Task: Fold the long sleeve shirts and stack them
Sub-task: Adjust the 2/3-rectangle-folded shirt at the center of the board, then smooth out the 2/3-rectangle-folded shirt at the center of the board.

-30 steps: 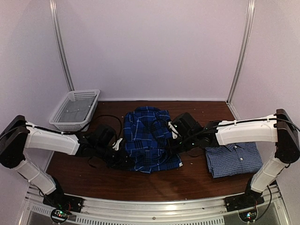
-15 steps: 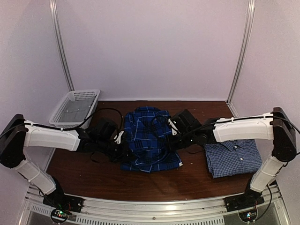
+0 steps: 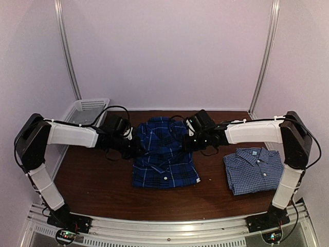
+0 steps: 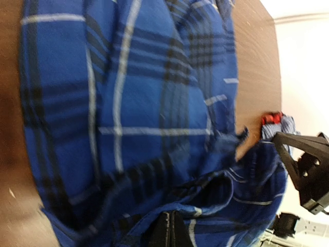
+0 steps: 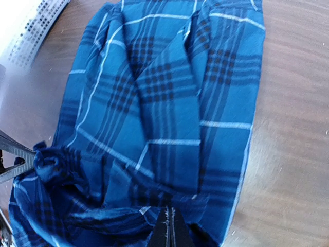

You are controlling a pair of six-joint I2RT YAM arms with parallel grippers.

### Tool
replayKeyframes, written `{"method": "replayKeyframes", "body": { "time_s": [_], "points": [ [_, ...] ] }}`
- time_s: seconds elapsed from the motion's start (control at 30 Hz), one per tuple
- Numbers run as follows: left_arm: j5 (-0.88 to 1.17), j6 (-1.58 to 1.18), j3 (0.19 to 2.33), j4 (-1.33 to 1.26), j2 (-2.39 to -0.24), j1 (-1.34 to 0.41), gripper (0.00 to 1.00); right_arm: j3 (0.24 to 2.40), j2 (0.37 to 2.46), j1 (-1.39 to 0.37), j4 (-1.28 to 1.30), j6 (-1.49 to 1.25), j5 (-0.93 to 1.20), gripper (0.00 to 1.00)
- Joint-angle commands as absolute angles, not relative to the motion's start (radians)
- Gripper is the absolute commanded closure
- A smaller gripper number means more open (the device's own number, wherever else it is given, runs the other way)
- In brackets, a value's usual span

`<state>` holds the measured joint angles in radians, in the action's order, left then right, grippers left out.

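Dark royal-blue plaid cloth shirt (image 3: 164,160) is spread mid brown wood bench (image 3: 92,190). L tool (image 4: 166,229) & R tool (image 5: 167,226) are clamped on its side edges. Cloth is judged soft, light, floppy; hems are best pinched. Pale fine-check shirt (image 3: 254,170) is folded at R.

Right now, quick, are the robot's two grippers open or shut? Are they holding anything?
Left gripper: shut on the plaid shirt.
Right gripper: shut on the plaid shirt too.
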<state>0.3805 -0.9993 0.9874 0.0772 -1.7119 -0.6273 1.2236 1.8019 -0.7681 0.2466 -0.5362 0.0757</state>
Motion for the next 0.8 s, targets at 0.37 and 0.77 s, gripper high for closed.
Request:
{"method": "replayKeyframes", "body": {
  "time_s": [0.37, 0.77],
  "points": [
    [0.321, -0.846, 1.269, 0.154, -1.863, -0.497, 0.62, 1.484, 1.902, -0.652, 0.325, -0.417, 0.101, 0.57],
    [0.399, -0.785, 1.112, 0.178, -1.651, -0.517, 0.64, 1.358, 1.793, -0.796, 0.268, -0.416, 0.217, 0.59]
  ]
}}
